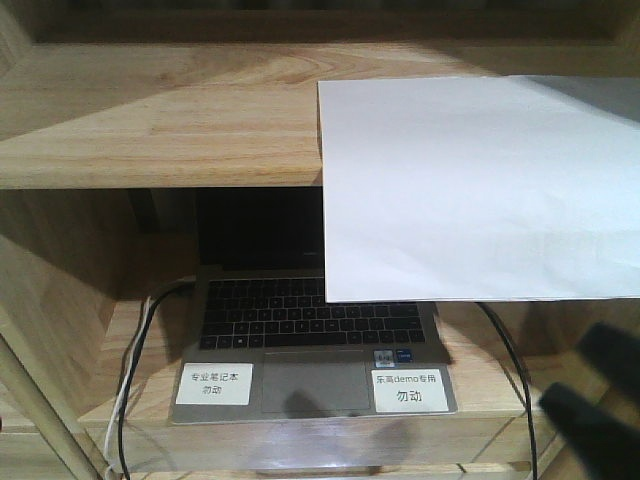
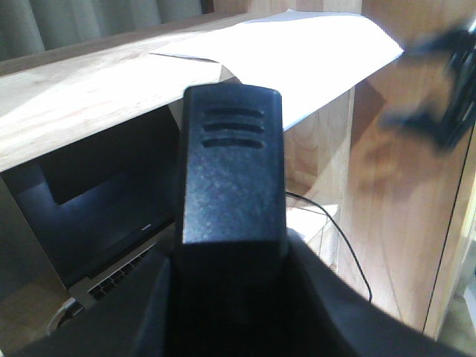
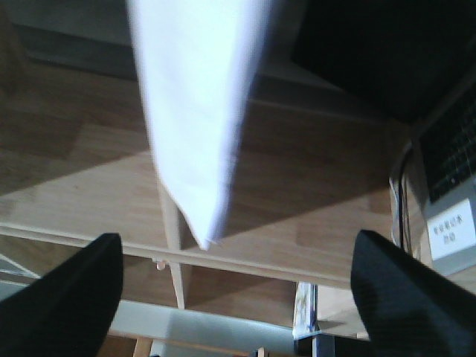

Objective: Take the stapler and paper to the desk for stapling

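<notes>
The white paper (image 1: 480, 185) lies on the upper shelf board and hangs well over its front edge. It also shows in the left wrist view (image 2: 297, 52) and in the right wrist view (image 3: 197, 111). My right gripper (image 3: 238, 282) is open and empty, its fingers (image 3: 67, 297) wide apart just short of the paper's hanging corner. It shows as a dark blur in the front view (image 1: 590, 400). My left gripper (image 2: 232, 256) is shut on the black stapler (image 2: 232, 163), which sticks up between its jaws. The desk is out of view.
An open laptop (image 1: 310, 330) with two white printed labels (image 1: 214, 384) sits on the lower shelf under the paper. Black and white cables (image 1: 135, 360) run down both sides. Light wood shelf boards (image 1: 160, 120) and side walls (image 2: 401, 223) surround the arms.
</notes>
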{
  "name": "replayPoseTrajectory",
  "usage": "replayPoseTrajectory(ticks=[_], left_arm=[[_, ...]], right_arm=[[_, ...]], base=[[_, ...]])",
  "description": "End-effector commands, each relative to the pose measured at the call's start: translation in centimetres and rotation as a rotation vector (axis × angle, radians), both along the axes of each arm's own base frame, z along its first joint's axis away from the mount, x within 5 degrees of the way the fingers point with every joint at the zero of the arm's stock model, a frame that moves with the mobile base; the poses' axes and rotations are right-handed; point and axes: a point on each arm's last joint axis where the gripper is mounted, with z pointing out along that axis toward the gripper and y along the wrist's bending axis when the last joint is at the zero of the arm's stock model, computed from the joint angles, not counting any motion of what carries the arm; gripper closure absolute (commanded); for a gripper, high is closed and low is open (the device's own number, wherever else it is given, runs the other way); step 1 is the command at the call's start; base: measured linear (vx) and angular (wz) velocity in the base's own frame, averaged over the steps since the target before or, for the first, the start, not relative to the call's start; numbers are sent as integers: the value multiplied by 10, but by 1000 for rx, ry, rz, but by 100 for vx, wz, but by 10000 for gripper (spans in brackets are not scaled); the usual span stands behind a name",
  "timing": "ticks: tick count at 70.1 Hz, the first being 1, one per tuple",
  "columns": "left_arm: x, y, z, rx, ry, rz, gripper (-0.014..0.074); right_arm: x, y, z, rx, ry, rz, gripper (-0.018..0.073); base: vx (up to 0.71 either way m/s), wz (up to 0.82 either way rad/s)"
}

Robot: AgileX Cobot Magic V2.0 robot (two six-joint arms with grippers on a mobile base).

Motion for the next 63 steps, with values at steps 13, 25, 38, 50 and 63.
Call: replayPoseTrajectory(ticks=[13,25,38,50,63], left_arm=[[1,0,17,-100,-78,8,603],[1,0,17,-100,-78,8,603],[1,0,17,-100,-78,8,603],[1,0,17,-100,-78,8,603],[1,0,17,-100,-78,8,603]], right_arm=[[11,10,6,60,-366,-17,-31],[23,8,-1,102,-375,-103,-31],[32,7,-1,103,-408,-172,-31],[41,6,0,105,-450,-243,-31],[51,7,-1,146,-467,-302,-31]], base=[[0,0],[0,0],[0,0],[0,0],[0,0]])
